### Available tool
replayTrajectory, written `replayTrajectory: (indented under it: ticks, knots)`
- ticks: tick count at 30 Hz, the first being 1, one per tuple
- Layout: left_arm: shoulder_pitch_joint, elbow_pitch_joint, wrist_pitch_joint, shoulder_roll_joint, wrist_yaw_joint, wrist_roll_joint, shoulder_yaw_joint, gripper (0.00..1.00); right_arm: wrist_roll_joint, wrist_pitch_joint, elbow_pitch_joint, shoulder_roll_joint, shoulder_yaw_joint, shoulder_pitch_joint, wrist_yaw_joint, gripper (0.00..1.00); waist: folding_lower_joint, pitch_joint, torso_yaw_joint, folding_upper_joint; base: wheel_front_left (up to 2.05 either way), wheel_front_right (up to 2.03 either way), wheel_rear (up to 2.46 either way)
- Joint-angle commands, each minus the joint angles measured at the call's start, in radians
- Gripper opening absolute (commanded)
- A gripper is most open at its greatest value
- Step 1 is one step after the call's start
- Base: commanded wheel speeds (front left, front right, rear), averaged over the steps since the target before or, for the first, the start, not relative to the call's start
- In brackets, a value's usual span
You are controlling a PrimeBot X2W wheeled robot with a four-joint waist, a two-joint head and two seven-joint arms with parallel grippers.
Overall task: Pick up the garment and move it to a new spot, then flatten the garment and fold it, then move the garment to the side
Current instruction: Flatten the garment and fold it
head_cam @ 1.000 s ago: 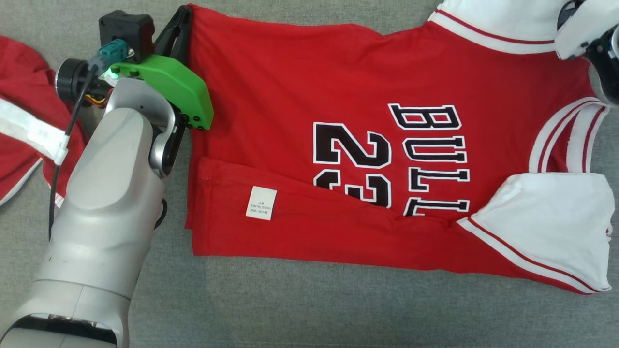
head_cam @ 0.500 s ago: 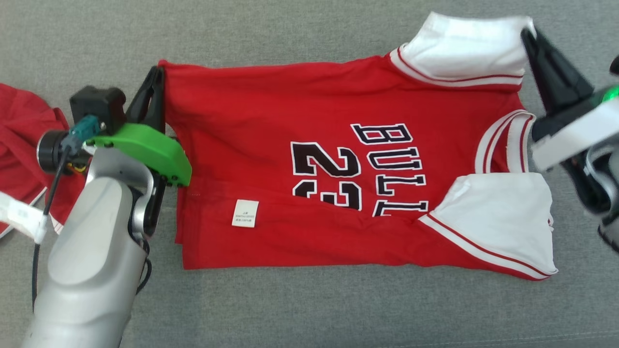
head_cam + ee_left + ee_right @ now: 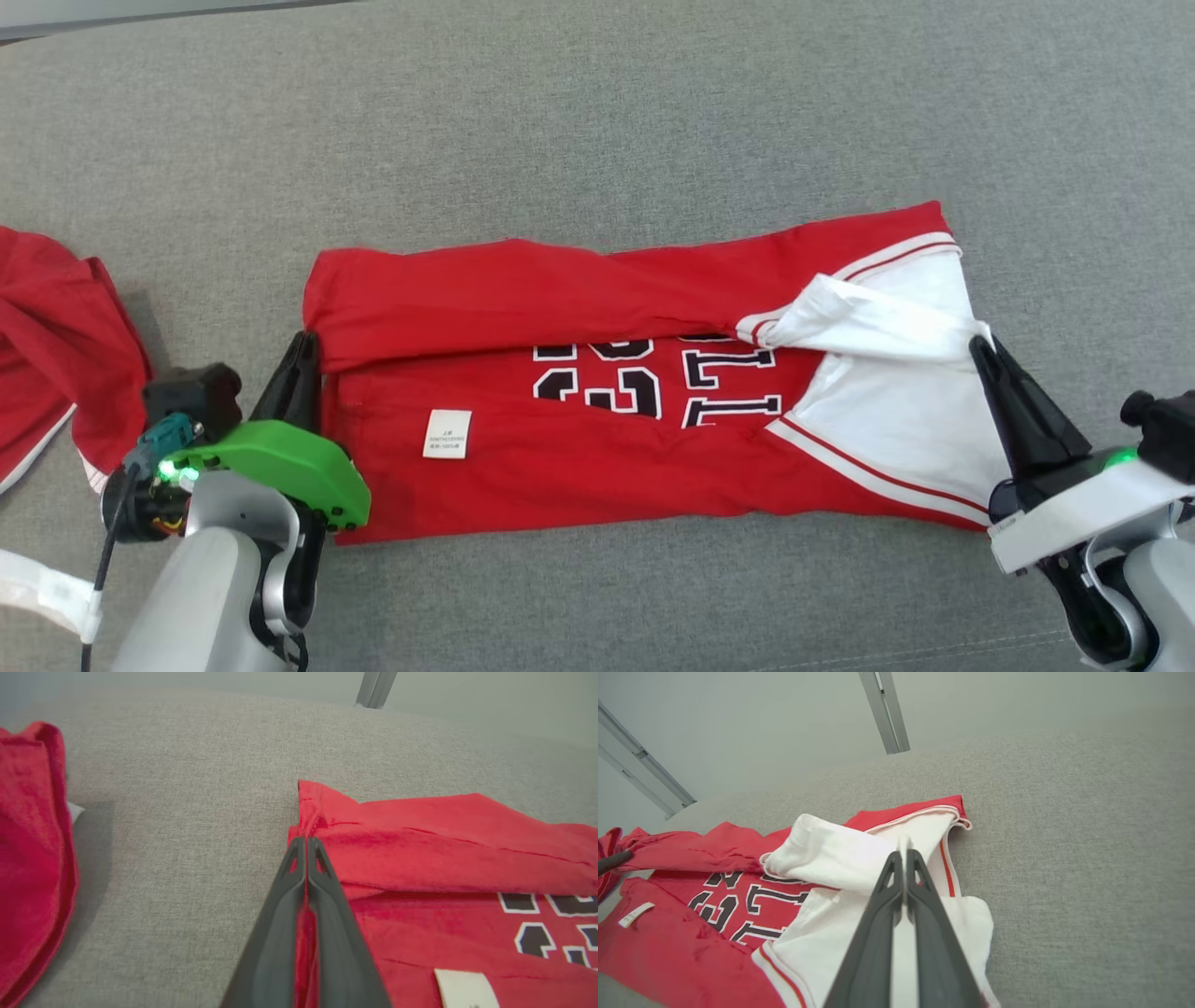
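Note:
The garment (image 3: pixel 579 467) is a red jersey with black lettering and white sleeves, lying crosswise on the grey cushion. Its far long edge is folded toward me over the top of the print. My left gripper (image 3: pixel 303 341) is shut on the folded red corner at the hem end; in the left wrist view the fingertips (image 3: pixel 306 841) pinch red cloth (image 3: pixel 444 830). My right gripper (image 3: pixel 978 343) is shut on the white sleeve (image 3: pixel 868 317) at the other end; in the right wrist view its tips (image 3: pixel 903 854) are pressed together on white fabric (image 3: pixel 831 854).
Another red piece of clothing (image 3: pixel 56 327) lies bunched at the left edge, close to my left arm, and shows in the left wrist view (image 3: pixel 28 858). A white strap (image 3: pixel 37 583) hangs by the left forearm. Grey cushion (image 3: pixel 597 121) stretches beyond the jersey.
The camera view has shifted. Both grippers, still shut, have drawn the jersey's far edge toward me, so it now lies folded over the upper part of the lettering.

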Motion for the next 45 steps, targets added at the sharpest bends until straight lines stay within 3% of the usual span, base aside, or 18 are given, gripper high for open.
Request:
replayTrajectory:
  ticks: [1,3,4,5,6,18,25,45]
  knots:
    - [0.029,-0.013,0.0,0.007,0.011,-0.005,0.008,0.0,-0.012,-0.002,0.0,0.008,-0.015,0.018,-0.002,0.06,0.0,-0.001,-0.003,0.0,0.0,0.0,0.0]
    - [0.058,-0.026,0.011,0.01,0.021,-0.017,0.015,0.0,-0.026,-0.002,-0.001,0.03,-0.032,0.037,-0.002,0.64,0.0,-0.003,-0.008,0.0,0.0,0.0,0.0]
    - [0.071,-0.037,0.012,0.01,0.025,-0.016,0.014,0.12,-0.04,-0.002,-0.007,0.041,-0.039,0.043,-0.001,1.0,0.0,-0.003,-0.01,0.0,0.0,0.0,0.0]
    - [0.08,-0.044,0.011,0.01,0.03,-0.016,0.014,0.34,-0.051,-0.002,-0.009,0.05,-0.044,0.05,-0.001,1.0,0.0,-0.005,-0.01,0.0,0.0,0.0,0.0]
    - [0.093,-0.049,0.007,0.007,0.04,-0.016,0.016,1.0,-0.072,-0.002,-0.017,0.064,-0.063,0.057,-0.001,1.0,0.0,-0.007,-0.011,0.0,0.0,0.0,0.0]
    - [0.188,-0.204,-0.223,0.002,0.167,0.146,0.01,1.0,-0.29,-0.002,-0.168,0.207,-0.279,0.154,-0.001,1.0,0.0,-0.078,-0.016,0.0,0.0,0.0,0.0]
    - [0.235,-0.278,-0.246,0.019,0.192,0.21,-0.01,1.0,-0.357,0.03,-0.209,0.229,-0.315,0.182,-0.001,1.0,0.0,-0.12,-0.016,0.0,0.0,0.0,0.0]
    - [0.276,-0.295,-0.229,0.017,0.213,0.207,-0.04,1.0,-0.38,0.111,-0.267,0.239,-0.319,0.219,-0.001,1.0,0.0,-0.155,0.006,0.0,0.0,0.0,0.0]
